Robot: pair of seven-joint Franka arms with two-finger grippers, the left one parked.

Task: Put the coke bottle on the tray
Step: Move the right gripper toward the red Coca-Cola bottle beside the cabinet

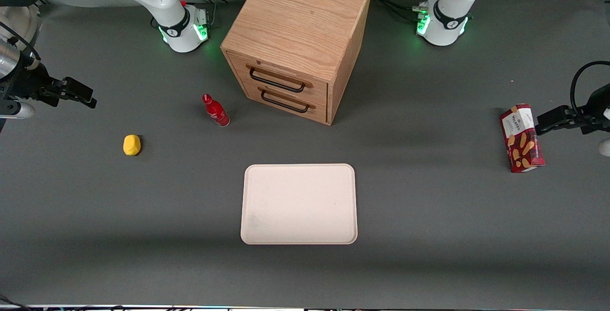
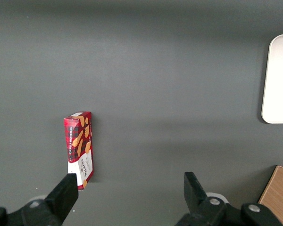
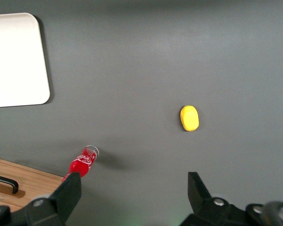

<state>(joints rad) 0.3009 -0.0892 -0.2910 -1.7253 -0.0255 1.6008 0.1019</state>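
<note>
The coke bottle (image 1: 216,110) (image 3: 82,163) is small, glossy red, with a red cap and white script. It stands upright on the grey table beside the wooden cabinet's drawer front. The pale cream-pink tray (image 1: 299,167) (image 3: 16,59) (image 2: 278,80) lies flat and bare, nearer to the front camera than the bottle and the cabinet. My right gripper (image 1: 81,93) (image 3: 134,181) hangs open above the table at the working arm's end, well apart from the bottle, with nothing between its fingers.
A two-drawer wooden cabinet (image 1: 298,39) (image 3: 19,181) stands at mid-table, farther from the front camera than the tray. A small yellow lump (image 1: 132,145) (image 3: 189,117) lies between the gripper and the bottle. A red biscuit box (image 1: 522,138) (image 2: 79,148) stands toward the parked arm's end.
</note>
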